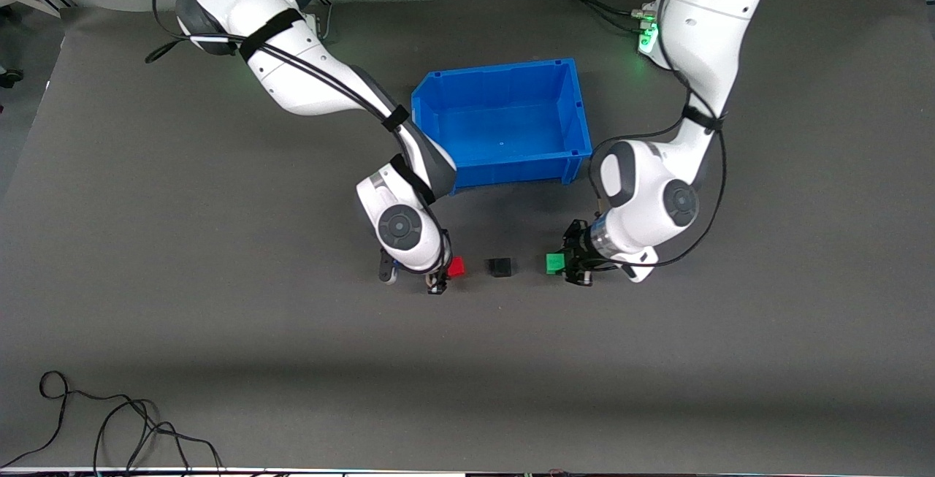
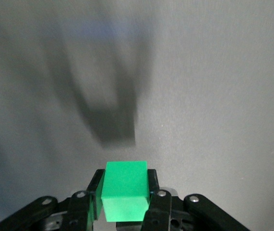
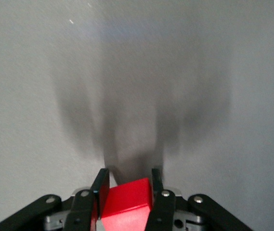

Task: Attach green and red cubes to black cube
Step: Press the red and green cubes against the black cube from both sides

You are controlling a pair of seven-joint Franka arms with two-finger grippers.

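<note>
The black cube (image 1: 500, 266) sits on the grey mat, nearer the front camera than the blue bin. My left gripper (image 1: 564, 265) is shut on the green cube (image 1: 555, 264) (image 2: 125, 190), held just above the mat beside the black cube, toward the left arm's end. My right gripper (image 1: 447, 272) is shut on the red cube (image 1: 456, 266) (image 3: 127, 204), held tilted just above the mat beside the black cube, toward the right arm's end. A gap separates each coloured cube from the black one. The wrist views show only mat and shadows ahead of the jaws.
The blue bin (image 1: 577, 115) stands open and empty, farther from the front camera than the cubes. A loose black cable (image 1: 124, 426) lies near the mat's front edge at the right arm's end.
</note>
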